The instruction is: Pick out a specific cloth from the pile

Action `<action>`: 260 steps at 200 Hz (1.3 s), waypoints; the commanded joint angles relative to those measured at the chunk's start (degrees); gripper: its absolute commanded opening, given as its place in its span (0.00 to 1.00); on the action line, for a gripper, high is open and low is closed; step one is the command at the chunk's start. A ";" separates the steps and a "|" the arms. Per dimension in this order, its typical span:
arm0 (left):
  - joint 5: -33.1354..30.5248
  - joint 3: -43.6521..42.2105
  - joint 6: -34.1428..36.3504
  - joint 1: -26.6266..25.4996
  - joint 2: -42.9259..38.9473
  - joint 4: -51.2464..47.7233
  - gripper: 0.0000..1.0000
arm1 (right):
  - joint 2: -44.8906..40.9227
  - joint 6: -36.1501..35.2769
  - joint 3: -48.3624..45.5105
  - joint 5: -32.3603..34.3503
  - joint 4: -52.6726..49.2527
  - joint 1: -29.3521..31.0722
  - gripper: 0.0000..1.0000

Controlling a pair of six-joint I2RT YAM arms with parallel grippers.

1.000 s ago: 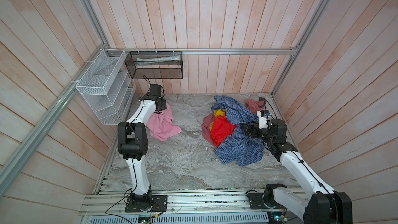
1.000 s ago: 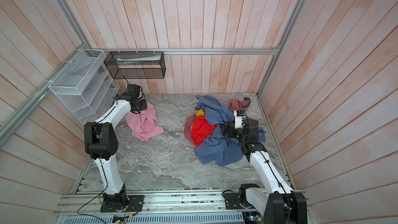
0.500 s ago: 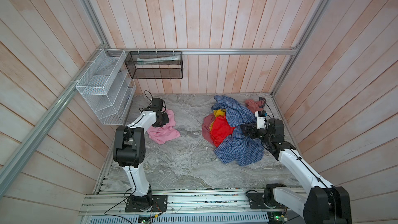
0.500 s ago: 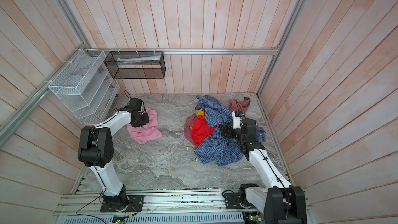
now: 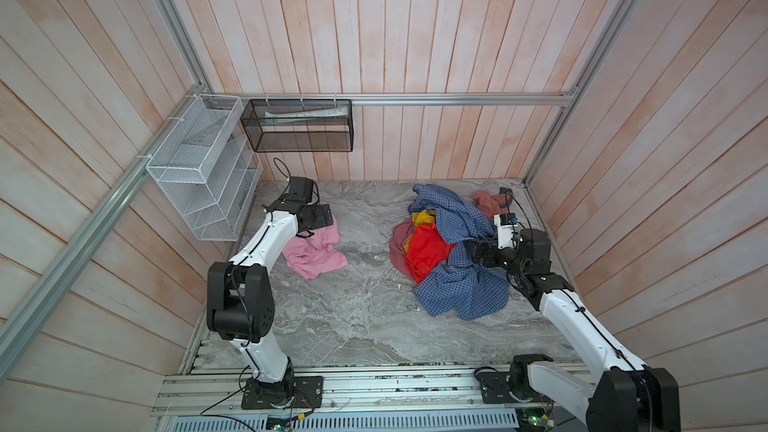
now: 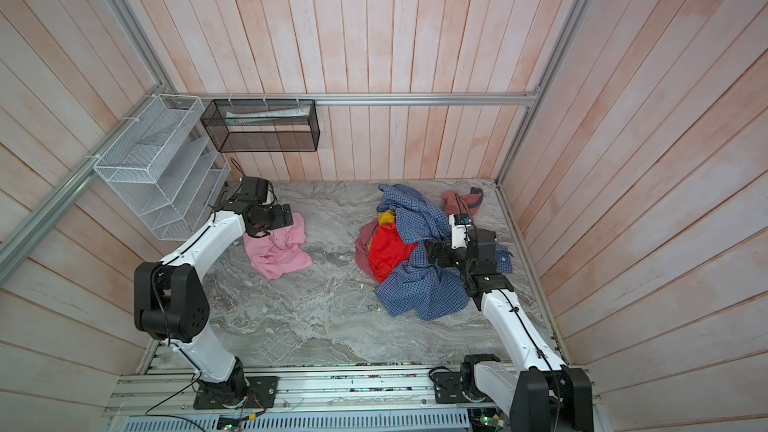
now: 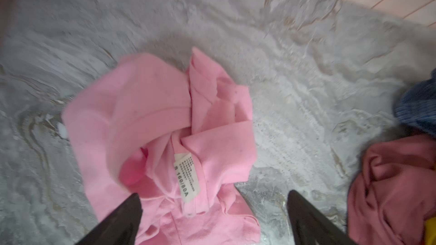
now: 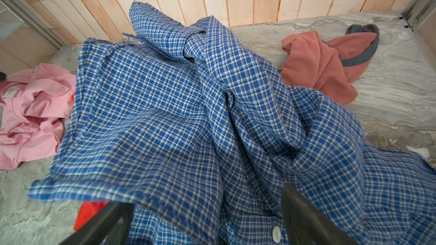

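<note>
The cloth [image 7: 160, 119] is soft, matt pink knit with a papery white label [image 7: 187, 176]. The checked shirt [image 8: 188, 114] looks like woven cotton, lightly textured. The floor [image 5: 353, 317] looks like veined grey marble, the walls [image 5: 374, 35] pale planked wood, the rack [image 5: 199, 168] white wire mesh.

A white wire rack [image 5: 203, 168] and black mesh basket [image 5: 300, 131] hang on the walls.
</note>
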 commanded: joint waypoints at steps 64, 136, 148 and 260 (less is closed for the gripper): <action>-7.65 -4.80 15.46 -6.89 6.15 -3.78 1.00 | 0.77 -2.32 4.65 2.61 -3.71 0.32 0.97; -12.79 -1.29 16.53 -9.93 19.84 -7.94 1.00 | 1.24 -3.18 5.94 3.64 -5.64 0.30 0.97; -11.70 -1.71 16.39 -10.07 20.79 -7.18 0.99 | 1.40 -3.31 6.07 3.86 -5.90 0.31 0.97; -6.27 3.94 15.78 -8.88 14.79 -5.02 0.00 | 1.27 -3.12 5.94 4.54 -5.75 0.30 0.97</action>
